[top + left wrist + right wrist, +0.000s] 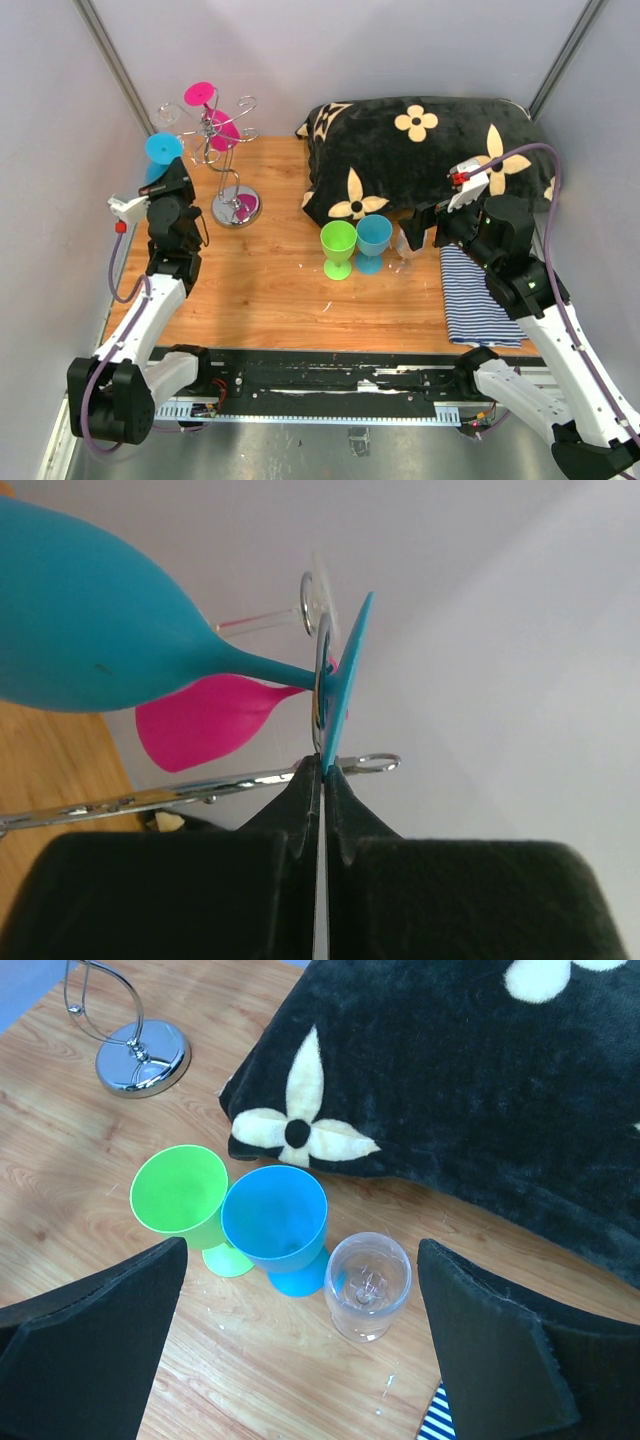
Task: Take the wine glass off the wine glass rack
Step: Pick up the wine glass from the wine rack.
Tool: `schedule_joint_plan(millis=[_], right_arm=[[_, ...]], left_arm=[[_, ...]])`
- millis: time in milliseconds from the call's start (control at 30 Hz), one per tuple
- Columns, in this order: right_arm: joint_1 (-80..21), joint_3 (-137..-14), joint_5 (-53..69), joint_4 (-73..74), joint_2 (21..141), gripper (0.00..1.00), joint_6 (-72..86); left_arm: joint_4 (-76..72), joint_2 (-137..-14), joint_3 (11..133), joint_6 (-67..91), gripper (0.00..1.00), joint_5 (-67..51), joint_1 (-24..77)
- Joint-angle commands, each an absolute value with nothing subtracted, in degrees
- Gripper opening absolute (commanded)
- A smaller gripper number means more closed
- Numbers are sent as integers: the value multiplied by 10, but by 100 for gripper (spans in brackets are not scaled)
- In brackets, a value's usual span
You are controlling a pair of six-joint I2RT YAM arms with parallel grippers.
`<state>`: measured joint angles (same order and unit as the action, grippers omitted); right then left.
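**Left hand pinching a hanging glass**

The left hand (322, 770) is gripping, fingers pressed together, the foot rim of the teal wine glass (90, 620), which is hanging at its fingertips from a hook of the wine glass rack (236, 206). Beyond it, one pink glass (200, 725) and one clear glass (312, 605) are hanging too, making three on the rack. The right hand (302, 1248) is gaping wide, holding nothing. Below it, one green glass (180, 1192), one blue glass (275, 1215) and one clear cup (368, 1285) are standing together on the tabletop (60, 1180).

Black flowered pillow (420, 170) on wooden table (260, 290), striped cloth (465, 300), perhaps folded, just beside
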<state>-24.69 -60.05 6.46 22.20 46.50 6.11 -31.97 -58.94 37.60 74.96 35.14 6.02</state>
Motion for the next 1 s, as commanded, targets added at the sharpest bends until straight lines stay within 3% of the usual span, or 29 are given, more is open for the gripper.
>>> schedule_joint_plan(millis=[0,467,967], right_arm=[[-237,-617,67,219,462,98,66],[-238,-598,61,211,458,98,71],[-237,-583,58,200,454,98,56]], left_arm=[[-302,-573,386,727,1,335,21],[-346,-639,431,792,0,197,-37],[-324,-621,451,806,1,226,-36]])
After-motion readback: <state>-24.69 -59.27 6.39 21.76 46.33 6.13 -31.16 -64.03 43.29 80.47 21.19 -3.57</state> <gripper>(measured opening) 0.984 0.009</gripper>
